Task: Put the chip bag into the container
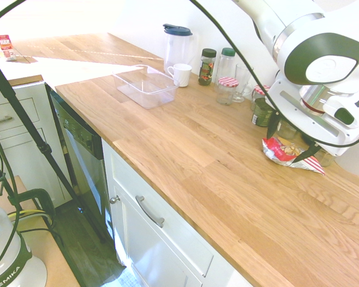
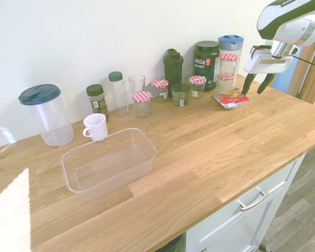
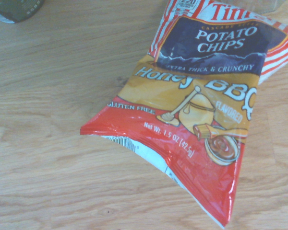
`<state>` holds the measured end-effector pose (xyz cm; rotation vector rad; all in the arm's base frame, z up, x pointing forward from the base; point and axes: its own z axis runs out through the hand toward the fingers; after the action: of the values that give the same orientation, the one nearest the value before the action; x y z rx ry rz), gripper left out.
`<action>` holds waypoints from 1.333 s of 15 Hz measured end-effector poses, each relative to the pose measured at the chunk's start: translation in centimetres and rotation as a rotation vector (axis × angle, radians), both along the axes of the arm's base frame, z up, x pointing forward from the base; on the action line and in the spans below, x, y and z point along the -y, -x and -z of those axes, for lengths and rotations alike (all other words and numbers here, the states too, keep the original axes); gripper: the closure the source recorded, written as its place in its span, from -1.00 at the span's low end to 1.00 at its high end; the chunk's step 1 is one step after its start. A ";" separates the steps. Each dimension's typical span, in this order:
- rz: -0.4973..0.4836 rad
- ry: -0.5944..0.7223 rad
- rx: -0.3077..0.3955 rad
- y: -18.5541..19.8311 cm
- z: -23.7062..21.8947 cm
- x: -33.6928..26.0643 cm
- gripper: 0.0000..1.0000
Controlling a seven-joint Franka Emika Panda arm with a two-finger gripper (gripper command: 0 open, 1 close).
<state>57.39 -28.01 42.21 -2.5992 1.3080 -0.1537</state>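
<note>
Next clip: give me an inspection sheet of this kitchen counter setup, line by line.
Surface: wooden counter, dry and unmarked.
Job's things: chip bag flat on the counter by the jars; clear container open, nothing in it, far along the counter from the bag.
Clutter: white mug beside the container; pitcher, spice jar, checked-lid jars, green tub along the wall.
Grippers: gripper open, above the bag, not touching it.
Cables: black cable hanging along the arm.
Surroundings: white cabinets and dishwasher below.
</note>
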 end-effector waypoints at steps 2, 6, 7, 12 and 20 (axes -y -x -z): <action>-0.001 -0.012 -0.006 -0.9 1.1 0.0 1.00; -0.012 -0.028 -0.010 -1.8 2.6 0.1 1.00; -0.018 -0.028 -0.008 -1.9 2.7 0.1 1.00; -0.046 -0.028 -0.005 -2.5 3.4 -0.5 1.00; -0.058 -0.029 -0.011 -3.3 4.9 -1.4 1.00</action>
<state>60.68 -26.63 37.26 -2.6137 1.2279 -0.1096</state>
